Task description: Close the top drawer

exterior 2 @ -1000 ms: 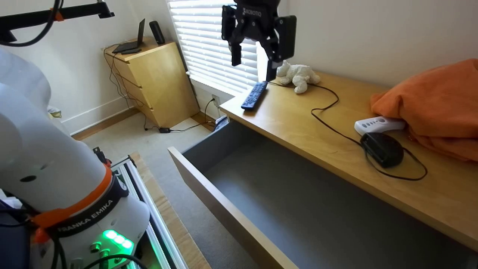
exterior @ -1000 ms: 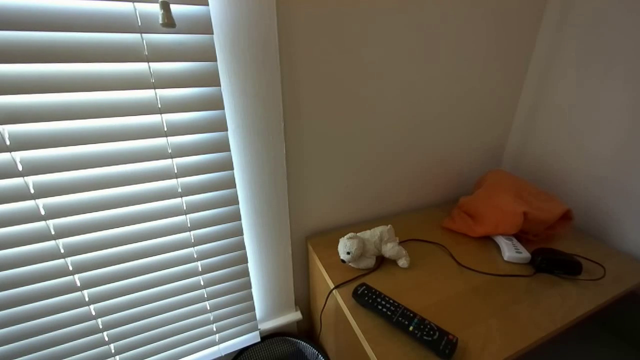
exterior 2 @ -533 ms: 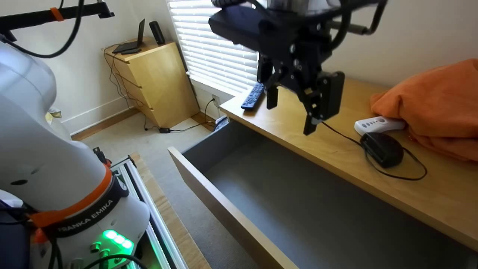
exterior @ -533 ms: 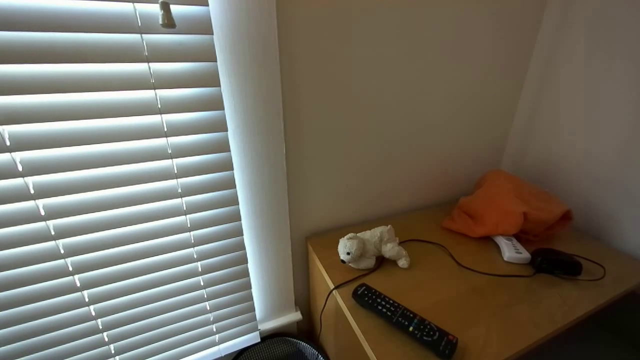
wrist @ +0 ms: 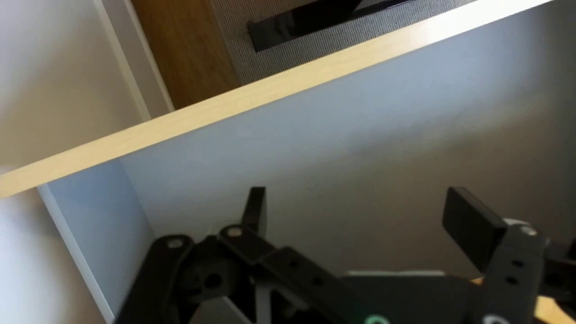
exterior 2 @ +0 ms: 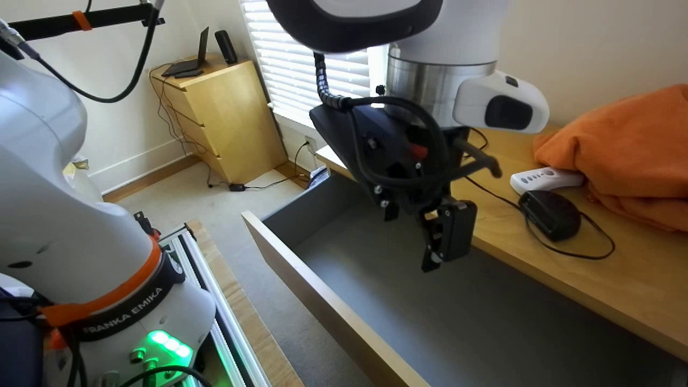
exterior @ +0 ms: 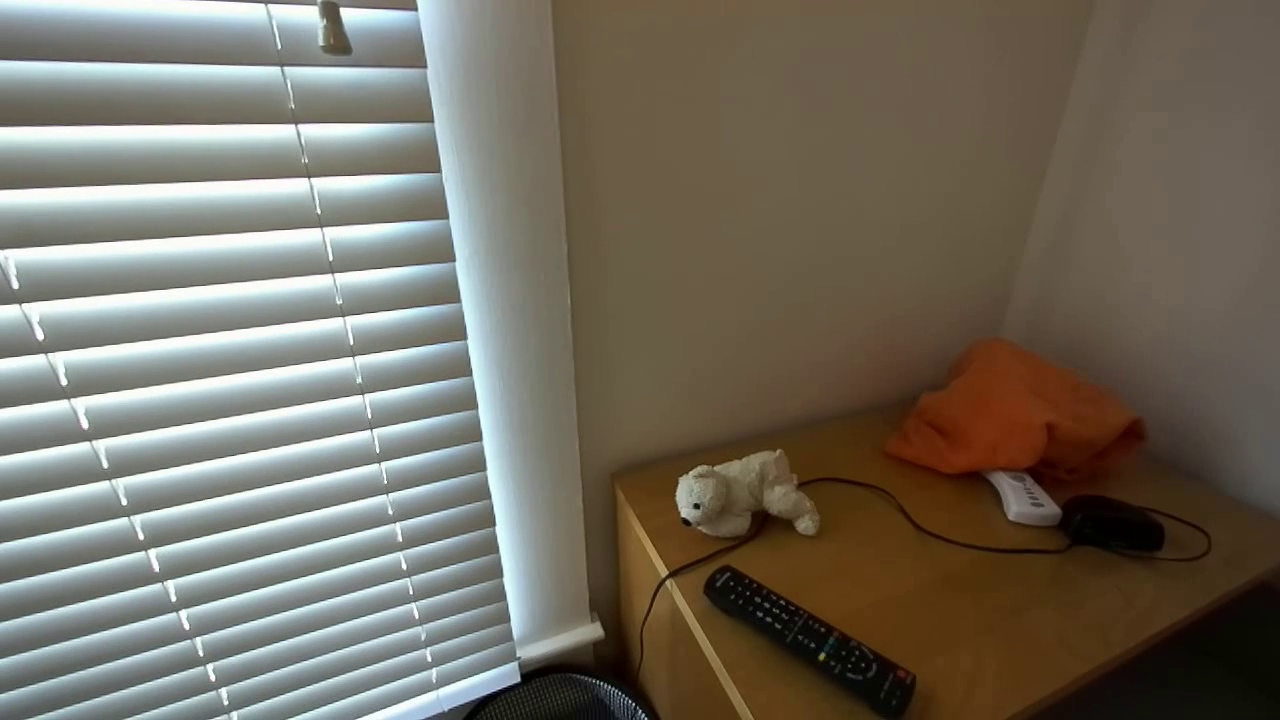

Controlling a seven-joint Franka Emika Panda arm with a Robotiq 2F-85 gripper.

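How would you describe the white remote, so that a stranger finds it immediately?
On the dresser with the open drawer, find the orange cloth. The white remote lies at its edge, beside the black corded box. Unlike the black TV remote, it has only a few buttons.

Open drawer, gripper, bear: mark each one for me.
Open drawer (exterior 2: pixel 322 303): in an exterior view, on its front panel.
Gripper (wrist: pixel 360 208): in the wrist view, midway between its fingertips.
Bear (exterior: pixel 745 492): in an exterior view, on its body.
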